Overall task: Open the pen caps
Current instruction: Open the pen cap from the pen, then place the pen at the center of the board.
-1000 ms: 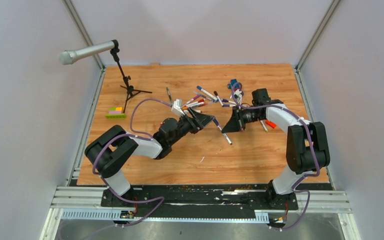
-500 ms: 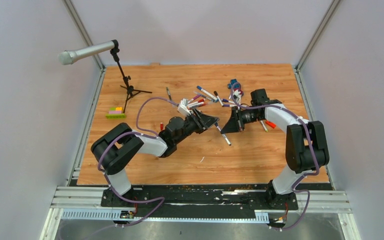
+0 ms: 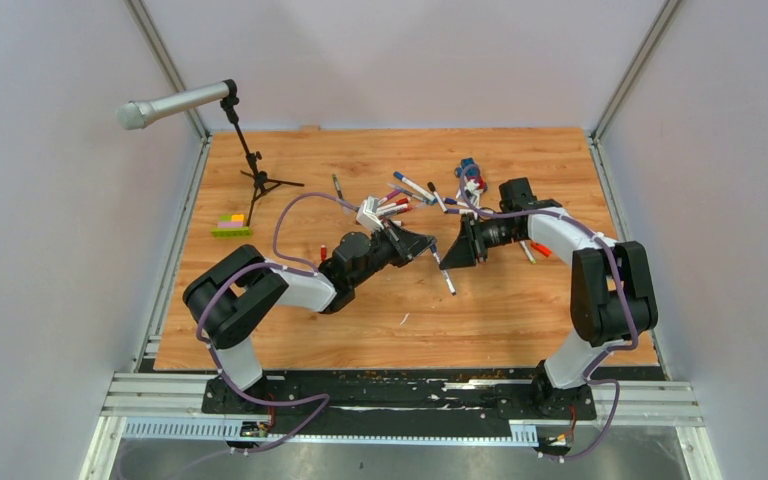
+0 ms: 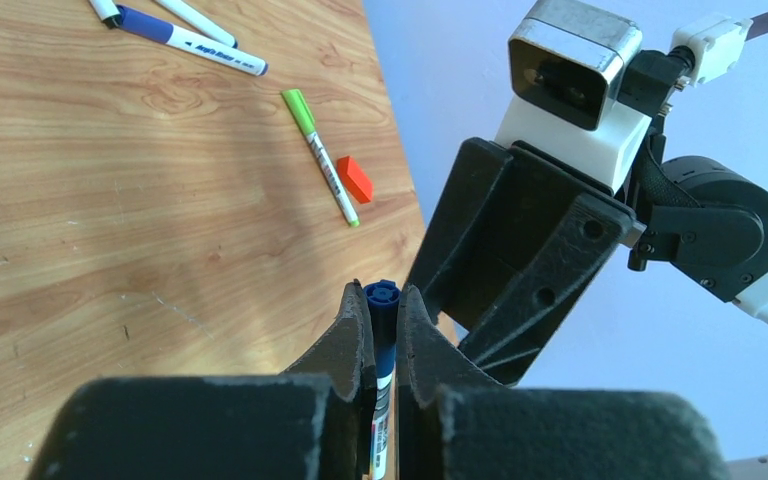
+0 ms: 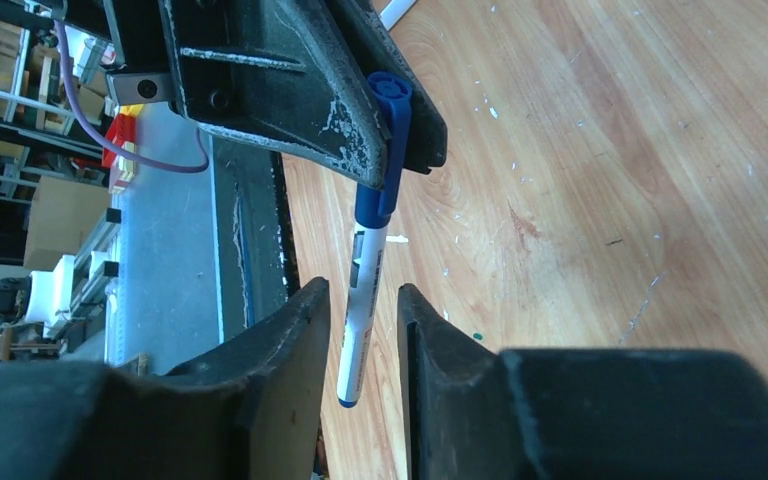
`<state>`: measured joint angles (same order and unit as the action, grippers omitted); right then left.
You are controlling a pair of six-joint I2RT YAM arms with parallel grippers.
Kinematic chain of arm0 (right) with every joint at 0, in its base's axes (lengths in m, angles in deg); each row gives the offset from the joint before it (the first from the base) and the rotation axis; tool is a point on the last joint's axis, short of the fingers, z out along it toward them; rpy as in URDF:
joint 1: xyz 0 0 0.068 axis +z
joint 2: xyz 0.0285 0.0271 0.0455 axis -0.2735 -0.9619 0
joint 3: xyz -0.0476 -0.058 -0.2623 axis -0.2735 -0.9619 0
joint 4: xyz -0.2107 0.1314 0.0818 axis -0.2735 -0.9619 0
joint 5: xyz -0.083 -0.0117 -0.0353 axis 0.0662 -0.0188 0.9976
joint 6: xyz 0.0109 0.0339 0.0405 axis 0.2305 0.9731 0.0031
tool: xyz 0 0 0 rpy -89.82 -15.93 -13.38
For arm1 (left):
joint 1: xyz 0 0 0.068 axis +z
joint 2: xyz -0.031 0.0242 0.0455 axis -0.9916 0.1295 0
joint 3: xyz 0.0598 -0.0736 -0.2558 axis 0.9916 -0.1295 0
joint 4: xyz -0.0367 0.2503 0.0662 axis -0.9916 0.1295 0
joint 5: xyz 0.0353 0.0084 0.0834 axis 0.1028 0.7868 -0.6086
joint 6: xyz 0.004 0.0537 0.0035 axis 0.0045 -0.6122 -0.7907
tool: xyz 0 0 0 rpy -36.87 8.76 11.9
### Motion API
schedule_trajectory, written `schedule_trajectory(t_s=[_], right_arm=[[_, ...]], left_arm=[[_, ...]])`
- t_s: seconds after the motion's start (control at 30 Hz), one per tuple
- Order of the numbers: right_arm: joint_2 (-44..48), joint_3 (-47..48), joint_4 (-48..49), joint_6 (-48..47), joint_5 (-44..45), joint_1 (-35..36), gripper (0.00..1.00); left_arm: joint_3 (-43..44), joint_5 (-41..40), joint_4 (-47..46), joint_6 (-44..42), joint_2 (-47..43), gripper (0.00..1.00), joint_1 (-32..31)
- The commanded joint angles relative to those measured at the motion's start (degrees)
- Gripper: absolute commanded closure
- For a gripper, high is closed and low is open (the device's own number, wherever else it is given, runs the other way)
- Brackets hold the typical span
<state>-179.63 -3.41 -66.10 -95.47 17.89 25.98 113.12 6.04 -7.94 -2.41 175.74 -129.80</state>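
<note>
Item counts. Arms: 2 (L arm, R arm), 1 tool each (L tool, R tool). Pens: approx. 12 in pile on tabletop, exact no. unclear; 1 blue-capped pen apart. Microphone w/ stand: 1. Brick bar: 1. Toy car: 1. Orange block: 1.

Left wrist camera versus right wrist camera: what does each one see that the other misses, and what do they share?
Only the left wrist view shows a green-capped pen and an orange block lying on the table, plus the right arm's camera. Only the right wrist view shows the held pen's white barrel hanging between the right gripper's parted fingers. Both show the left gripper clamped on that pen's blue cap.
</note>
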Motion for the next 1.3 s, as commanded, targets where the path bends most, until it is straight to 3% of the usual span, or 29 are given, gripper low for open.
schedule_trajectory(t_s=[0.0,0.2,0.27,0.33,0.43,0.57,0.73,0.93,1.07,1.27], right_arm=[[0.16,0.5,2.92,1.0,-1.24,0.86,0.64],[-0.6,0.73,3.73,2.92,1.01,3.99,0.63],[-0.99,0.88,4.0,3.37,1.87,4.82,0.75],[-1.4,1.13,3.96,3.94,2.28,5.34,0.99],[-1.11,1.24,3.92,4.98,2.98,5.89,1.0],[0.4,-1.3,7.99,8.49,3.02,8.91,1.0],[0.19,-2.05,9.51,10.21,3.77,14.02,1.0],[2.62,-4.02,15.67,16.57,8.11,16.01,1.0],[6.2,-7.33,24.71,28.47,19.66,17.39,1.0],[7.23,-9.15,32.57,48.27,39.16,23.49,1.0]], left_arm=[[0.35,-0.98,-1.87,-2.06,-1.19,1.0,-0.46],[0.34,-1.07,-5.05,-1.27,-0.2,1.0,-0.83],[0.18,-1.08,-5.69,-1.09,-0.24,1.0,-0.83],[-0.39,-2.96,-6.17,-1.68,-1.07,1.0,-0.83],[-2.75,-6.84,-6.9,-3.36,-4.36,1.0,0.9],[-6.22,-11.62,-4.24,-4.7,-12.37,1.0,8.24],[-4.37,-12.74,8.49,-9.93,-24.04,1.0,15.83],[-2.45,-7.54,21.35,-14.16,-29.22,1.0,17.89],[-1.21,-1.7,34.22,-17.48,-31.18,1.0,17.89],[-1.37,-2.23,54.77,-26.92,-39.66,1.0,17.91]])
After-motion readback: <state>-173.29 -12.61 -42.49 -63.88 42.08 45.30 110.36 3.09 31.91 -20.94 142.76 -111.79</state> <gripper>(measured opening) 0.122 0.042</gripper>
